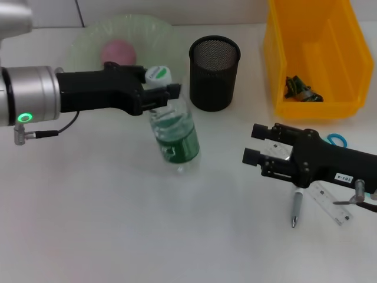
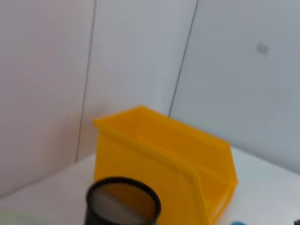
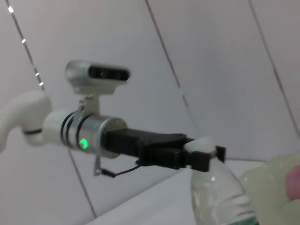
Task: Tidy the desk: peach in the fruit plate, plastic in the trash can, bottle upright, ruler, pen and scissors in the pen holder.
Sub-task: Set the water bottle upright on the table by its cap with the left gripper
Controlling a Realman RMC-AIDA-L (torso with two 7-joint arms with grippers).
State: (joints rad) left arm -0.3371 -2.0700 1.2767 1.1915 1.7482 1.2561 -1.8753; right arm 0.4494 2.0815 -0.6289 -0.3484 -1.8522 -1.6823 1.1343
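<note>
Left tool (image 1: 158,94) clamped on bottle (image 1: 172,132) neck at counter (image 1: 118,224) centre, pen holder (image 1: 214,73) at two o'clock; right tool (image 1: 254,144) spread apart above pen (image 1: 296,207)

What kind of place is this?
Probably a robot test desk, staged like an office: a white table against bare walls, with a mesh pen holder, a yellow bin and a ruler.

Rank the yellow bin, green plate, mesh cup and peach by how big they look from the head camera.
1. Yellow bin, largest.
2. Green plate, though partly hidden by the left arm, so its place against the bin is unsure.
3. Mesh cup.
4. Peach, smallest.
</note>
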